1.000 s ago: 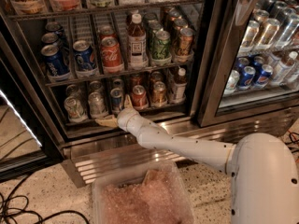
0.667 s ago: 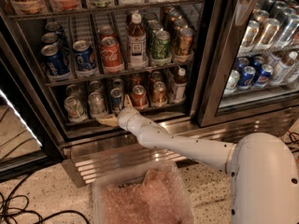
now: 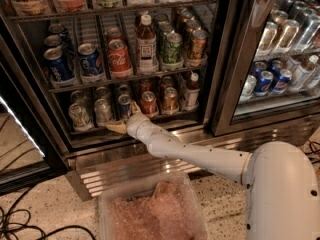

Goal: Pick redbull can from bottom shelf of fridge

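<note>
The redbull can (image 3: 124,104), slim and blue-and-silver, stands upright in the front row of the bottom shelf (image 3: 170,118) of the fridge (image 3: 220,84). My gripper (image 3: 122,117) reaches into the fridge at shelf height, right at the foot of the can. It is open: one tan finger (image 3: 113,127) lies low to the can's left, the other (image 3: 135,107) rises on its right. The can stands on the rack between them. My white arm (image 3: 190,154) stretches back to the lower right.
Silver cans (image 3: 80,115) stand left of the redbull can, and a red-orange can (image 3: 148,103), another can and a small bottle (image 3: 190,91) to its right. Pepsi cans (image 3: 90,59) and a Coke can (image 3: 119,58) fill the rack above. A clear bin (image 3: 150,209) sits on the floor below. Cables (image 3: 15,219) lie at the lower left.
</note>
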Action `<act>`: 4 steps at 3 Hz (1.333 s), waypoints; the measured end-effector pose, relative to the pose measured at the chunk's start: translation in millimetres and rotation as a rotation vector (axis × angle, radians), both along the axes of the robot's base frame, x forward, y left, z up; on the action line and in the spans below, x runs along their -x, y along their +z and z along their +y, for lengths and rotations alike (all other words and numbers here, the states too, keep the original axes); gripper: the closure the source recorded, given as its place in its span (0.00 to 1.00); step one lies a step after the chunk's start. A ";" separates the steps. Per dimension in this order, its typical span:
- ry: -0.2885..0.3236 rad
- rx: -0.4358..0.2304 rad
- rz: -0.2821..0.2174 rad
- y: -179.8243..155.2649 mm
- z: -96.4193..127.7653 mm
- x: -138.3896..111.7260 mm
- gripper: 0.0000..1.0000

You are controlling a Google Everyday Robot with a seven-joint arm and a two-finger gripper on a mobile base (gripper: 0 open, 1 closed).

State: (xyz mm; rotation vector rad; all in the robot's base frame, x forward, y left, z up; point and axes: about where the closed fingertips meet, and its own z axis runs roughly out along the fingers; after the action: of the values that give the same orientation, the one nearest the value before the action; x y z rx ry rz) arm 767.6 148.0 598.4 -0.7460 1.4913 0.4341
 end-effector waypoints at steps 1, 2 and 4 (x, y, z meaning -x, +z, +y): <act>-0.013 0.007 -0.018 4.8 -2.8 -5.6 0.11; -0.034 0.010 -0.025 6.2 -7.2 -10.5 0.11; -0.076 0.012 -0.018 1.7 -12.3 -12.1 0.53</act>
State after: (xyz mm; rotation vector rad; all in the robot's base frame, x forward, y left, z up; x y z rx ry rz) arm 779.6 135.8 600.1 -0.6987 1.5015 0.3605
